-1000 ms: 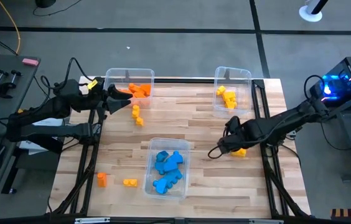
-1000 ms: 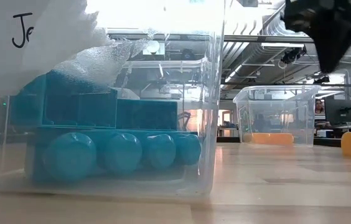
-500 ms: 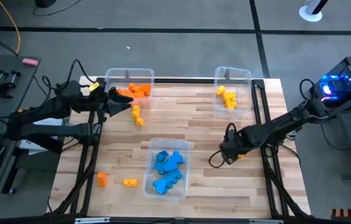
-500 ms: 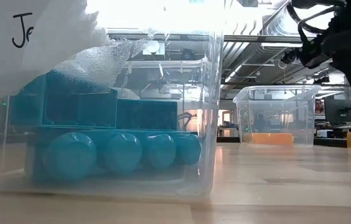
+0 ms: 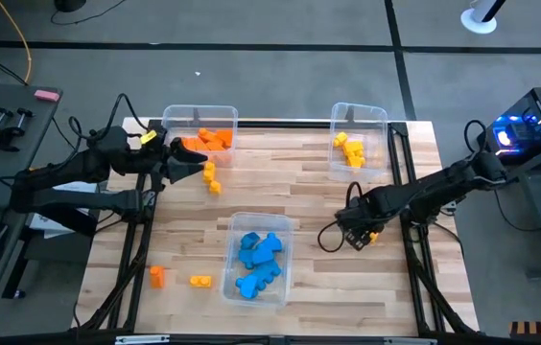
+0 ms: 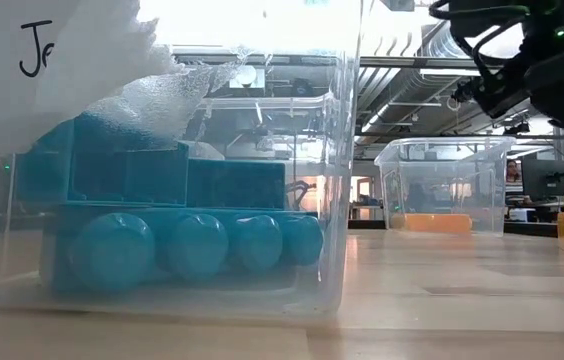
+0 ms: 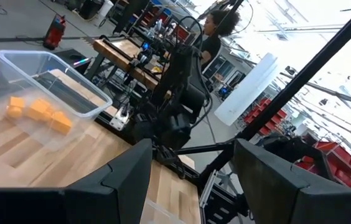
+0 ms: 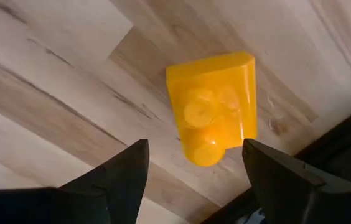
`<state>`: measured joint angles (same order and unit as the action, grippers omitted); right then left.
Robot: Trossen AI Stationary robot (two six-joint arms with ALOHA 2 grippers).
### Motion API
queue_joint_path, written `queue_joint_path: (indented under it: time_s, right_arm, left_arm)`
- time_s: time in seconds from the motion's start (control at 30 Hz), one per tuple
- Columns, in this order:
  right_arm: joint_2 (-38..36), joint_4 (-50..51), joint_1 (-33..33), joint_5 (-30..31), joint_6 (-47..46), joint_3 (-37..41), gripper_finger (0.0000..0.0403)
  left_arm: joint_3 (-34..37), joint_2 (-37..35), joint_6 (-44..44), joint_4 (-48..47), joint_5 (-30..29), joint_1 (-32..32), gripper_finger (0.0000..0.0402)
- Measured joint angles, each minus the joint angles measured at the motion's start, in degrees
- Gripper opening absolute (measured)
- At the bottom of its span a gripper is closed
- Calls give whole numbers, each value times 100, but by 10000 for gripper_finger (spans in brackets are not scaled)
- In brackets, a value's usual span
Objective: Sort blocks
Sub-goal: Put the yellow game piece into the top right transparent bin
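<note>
High view: sorting looks mostly done imo. Blue blocks (image 5: 256, 257) sit in the bin at the near edge, orange ones (image 5: 212, 140) in the bin at the far left corner, yellow ones (image 5: 349, 149) in the far right bin. Leftovers: two orange/yellow strays (image 5: 176, 279) near the near left corner, a small stack (image 5: 211, 179) by the orange bin. Left tool (image 5: 186, 159) hangs w/ fingers apart beside that bin. Low view: blue pile fills the front bin. Right wrist view: right tool (image 8: 194, 165) spread apart, nothing held, hovering above a yellow block (image 8: 215, 104) on the counter near the right edge, prob the next grab.
</note>
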<state>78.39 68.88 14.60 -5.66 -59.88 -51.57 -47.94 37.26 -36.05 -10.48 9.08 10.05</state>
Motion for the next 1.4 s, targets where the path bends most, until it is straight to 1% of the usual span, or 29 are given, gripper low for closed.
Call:
queue_joint_path:
  time_s: [0.17,0.33,0.43,0.53,0.63,0.73,0.93,1.03,1.13,1.4]
  right_arm:
    - [0,-25,-226,3,447,0,256]
    - [0,-331,-457,5,724,1,256]
    - [-2,-381,-550,-137,841,208,256]
    - [0,-344,-563,-346,768,560,256]
    - [1,-626,-523,-540,735,832,256]
    - [0,-833,-470,-533,726,909,256]
    - [-4,-855,-471,-342,847,828,255]
    - [-2,-765,-471,-322,899,676,244]
    - [-4,-622,-471,-168,1069,512,230]
    - [-2,-617,-473,-344,1190,610,187]
  left_arm:
    - [0,74,-40,-2,-2,-99,213]
    - [0,120,-39,-2,-2,-207,213]
    - [0,142,-38,0,-2,-255,213]
    - [0,148,-40,-7,-4,-310,213]
    - [0,146,-54,-4,-4,-359,213]
    - [0,148,-86,-4,-7,-381,213]
    - [0,148,-88,-4,-88,-381,213]
    - [0,148,-88,-2,-92,-381,213]
    - [0,148,-87,-2,-92,-380,213]
    - [0,148,-87,-2,-101,-381,213]
